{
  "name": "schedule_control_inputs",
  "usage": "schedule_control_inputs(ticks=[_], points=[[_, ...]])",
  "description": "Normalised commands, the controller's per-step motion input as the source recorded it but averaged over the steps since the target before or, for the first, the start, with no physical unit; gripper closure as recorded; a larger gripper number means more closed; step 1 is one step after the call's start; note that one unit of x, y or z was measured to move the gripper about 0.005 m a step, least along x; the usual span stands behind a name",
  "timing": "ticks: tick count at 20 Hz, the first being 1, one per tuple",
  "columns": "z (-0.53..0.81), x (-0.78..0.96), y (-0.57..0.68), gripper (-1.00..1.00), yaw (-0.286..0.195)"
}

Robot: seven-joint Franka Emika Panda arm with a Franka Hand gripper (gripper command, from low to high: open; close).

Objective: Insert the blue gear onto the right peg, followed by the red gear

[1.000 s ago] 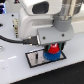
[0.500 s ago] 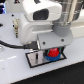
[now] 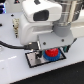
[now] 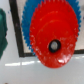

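Observation:
The red gear [image 3: 50, 52] sits directly under my gripper [image 3: 50, 48], on or just over the blue gear [image 3: 50, 58]. The blue gear lies on the white plate with a black border [image 3: 34, 60], toward the exterior view's right end of it. In the wrist view the red gear [image 4: 52, 36] fills most of the picture, a pale spot shows in its centre hole, and the blue gear [image 4: 29, 14] peeks out behind it. The right peg is hidden under the gears. My fingers do not show clearly in either view, so I cannot see whether they grip the red gear.
The black border of the plate [image 4: 14, 30] runs beside the gears in the wrist view. A dark green object [image 4: 2, 27] lies just outside that border. A black cable [image 3: 12, 45] crosses the white table on the exterior view's left.
The arm and the red gear have come down toward the blue gear over the last second, with most of the drop in the first half second.

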Motion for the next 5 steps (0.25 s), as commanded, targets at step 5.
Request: schedule_control_inputs(ticks=[5], points=[[0.66, 0.00, 0.14, -1.00, 0.000]])
